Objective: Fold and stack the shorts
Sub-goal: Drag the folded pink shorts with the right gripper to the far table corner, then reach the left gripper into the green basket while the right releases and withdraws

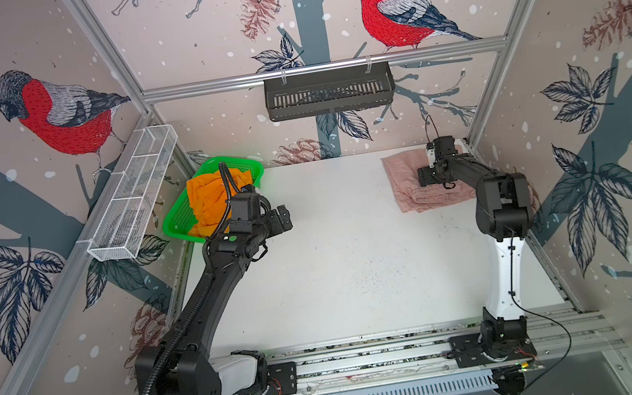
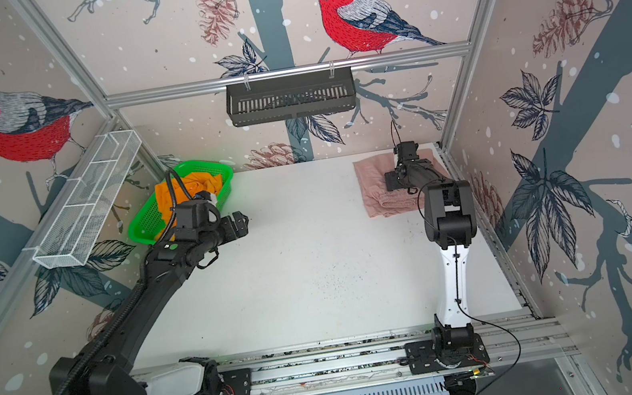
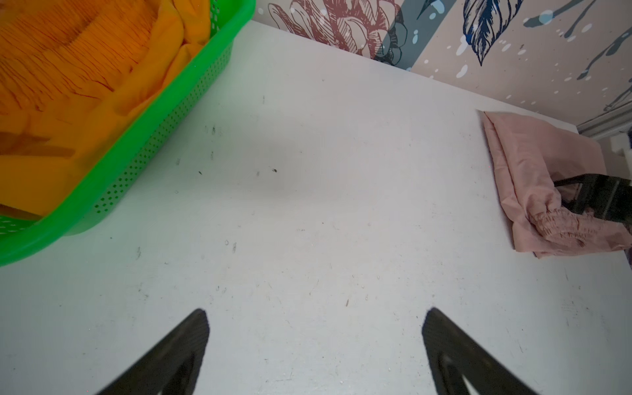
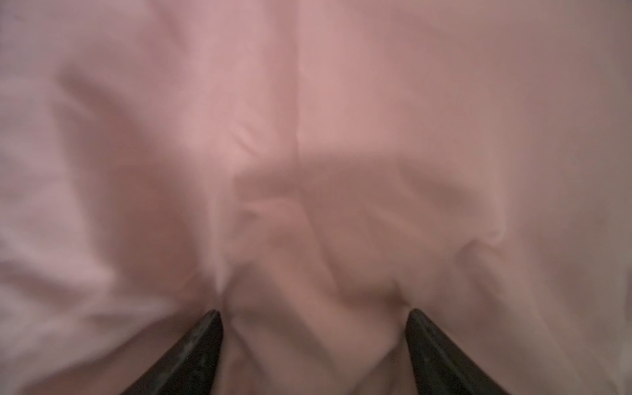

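The pink shorts [image 1: 404,182] [image 2: 373,186] lie folded at the table's back right corner, gathered waistband toward the front. My right gripper [image 1: 427,166] [image 2: 393,175] is right down on them, open; pink fabric [image 4: 307,136] fills the right wrist view and bulges between the wide-apart jaws [image 4: 313,318]. The orange shorts [image 1: 205,201] [image 2: 165,198] [image 3: 68,68] sit crumpled in the green basket [image 1: 175,222] [image 2: 142,227] [image 3: 154,143] at the back left. My left gripper [image 1: 281,218] [image 2: 240,221] [image 3: 314,321] hovers open and empty over bare table beside the basket.
A white wire shelf [image 1: 134,199] hangs on the left wall and a black slotted shelf [image 1: 329,91] on the back wall. The white table [image 1: 339,254] stretches between both arms. The arms' rail [image 1: 370,359] runs along the front edge.
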`<state>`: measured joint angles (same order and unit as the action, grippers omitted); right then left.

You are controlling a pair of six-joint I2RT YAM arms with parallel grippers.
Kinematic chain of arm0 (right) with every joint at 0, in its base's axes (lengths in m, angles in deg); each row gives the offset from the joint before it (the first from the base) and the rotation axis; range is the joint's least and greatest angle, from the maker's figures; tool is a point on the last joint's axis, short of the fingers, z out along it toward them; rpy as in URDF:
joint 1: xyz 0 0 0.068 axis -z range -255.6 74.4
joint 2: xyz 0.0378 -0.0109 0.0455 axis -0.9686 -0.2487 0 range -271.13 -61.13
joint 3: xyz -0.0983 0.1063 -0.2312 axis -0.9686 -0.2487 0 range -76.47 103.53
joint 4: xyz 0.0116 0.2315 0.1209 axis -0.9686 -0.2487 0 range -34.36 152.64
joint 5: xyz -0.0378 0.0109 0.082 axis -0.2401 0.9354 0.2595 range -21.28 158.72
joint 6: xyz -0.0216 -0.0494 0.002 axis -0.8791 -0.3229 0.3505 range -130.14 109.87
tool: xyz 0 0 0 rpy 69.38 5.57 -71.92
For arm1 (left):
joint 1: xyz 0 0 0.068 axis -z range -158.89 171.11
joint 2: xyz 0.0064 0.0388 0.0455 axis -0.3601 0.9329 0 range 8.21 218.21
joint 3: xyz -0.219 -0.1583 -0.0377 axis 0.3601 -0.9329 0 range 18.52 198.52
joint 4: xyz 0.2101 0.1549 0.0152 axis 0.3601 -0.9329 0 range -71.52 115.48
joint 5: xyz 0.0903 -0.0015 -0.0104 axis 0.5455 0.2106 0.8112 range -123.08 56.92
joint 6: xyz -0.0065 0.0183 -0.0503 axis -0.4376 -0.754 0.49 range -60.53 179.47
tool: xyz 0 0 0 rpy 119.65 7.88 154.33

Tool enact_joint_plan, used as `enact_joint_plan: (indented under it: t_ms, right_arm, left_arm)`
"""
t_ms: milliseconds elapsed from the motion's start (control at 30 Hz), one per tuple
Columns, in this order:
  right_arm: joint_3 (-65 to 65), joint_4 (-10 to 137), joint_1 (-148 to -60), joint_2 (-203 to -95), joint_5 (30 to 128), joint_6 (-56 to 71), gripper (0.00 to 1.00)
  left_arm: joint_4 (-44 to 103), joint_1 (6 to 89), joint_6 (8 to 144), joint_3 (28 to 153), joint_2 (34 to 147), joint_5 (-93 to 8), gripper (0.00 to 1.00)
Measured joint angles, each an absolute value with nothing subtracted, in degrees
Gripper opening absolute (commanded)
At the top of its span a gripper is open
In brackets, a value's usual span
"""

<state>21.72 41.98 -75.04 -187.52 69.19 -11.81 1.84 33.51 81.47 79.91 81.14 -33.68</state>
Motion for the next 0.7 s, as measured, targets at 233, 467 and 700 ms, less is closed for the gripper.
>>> enact_joint_plan:
  t_ms: [233,467,700]
  right_arm:
    - [8.5,51.9,-77.7,-168.2,74.3,-8.8,0.87]
    - [-12.2,62.9,-88.6,-150.5,79.7,-2.8,0.87]
    - [-26.0,71.1,-101.0,-141.2,83.7,2.0,0.87]
  left_arm:
    - [-0.6,28.5,78.8,88.6,84.8,-30.2,0.98]
    - [-1.2,23.5,76.2,96.6,92.7,-27.4,0.98]
    - [-2.2,20.0,74.1,100.3,98.3,-22.6,0.98]
